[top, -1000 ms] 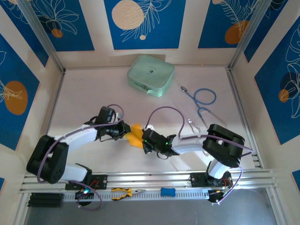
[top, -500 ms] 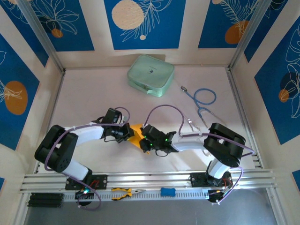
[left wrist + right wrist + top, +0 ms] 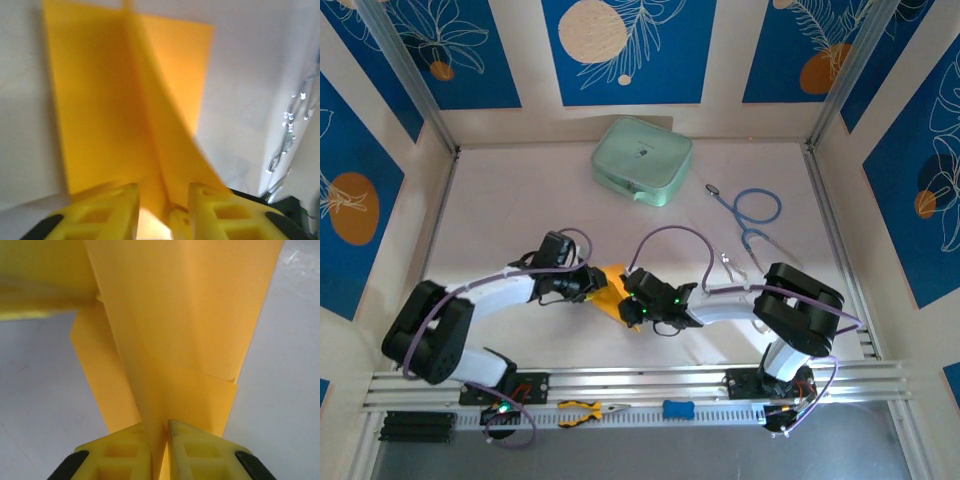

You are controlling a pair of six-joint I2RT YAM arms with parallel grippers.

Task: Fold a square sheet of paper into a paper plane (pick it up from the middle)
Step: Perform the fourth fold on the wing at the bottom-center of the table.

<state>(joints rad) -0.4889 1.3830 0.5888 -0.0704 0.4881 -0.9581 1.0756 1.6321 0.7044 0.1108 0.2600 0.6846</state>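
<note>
The square sheet of paper point(image 3: 611, 286) is orange-yellow and folded with lengthwise creases into a narrow paper plane shape, held up at the table's middle between both grippers. My right gripper point(image 3: 629, 301) is nearly shut on its raised centre fold point(image 3: 185, 315), and the yellow fingertips point(image 3: 131, 442) pinch the paper with a small gap between them. My left gripper point(image 3: 592, 283) is at the opposite end, open. In the left wrist view the paper's ridge point(image 3: 125, 100) runs down between the spread fingers point(image 3: 112, 207) without being squeezed. A blurred yellow finger point(image 3: 30, 295) of the left gripper shows at the upper left in the right wrist view.
A pale green case point(image 3: 642, 160) lies at the back centre. A blue stethoscope point(image 3: 752, 212) and metal forceps point(image 3: 732, 266) lie to the right. Orange-handled pliers point(image 3: 585, 410) and a blue item point(image 3: 677, 409) rest on the front rail.
My left gripper was shut on the paper and has opened, its arm shifting slightly. The right gripper keeps its pinch in the same place.
</note>
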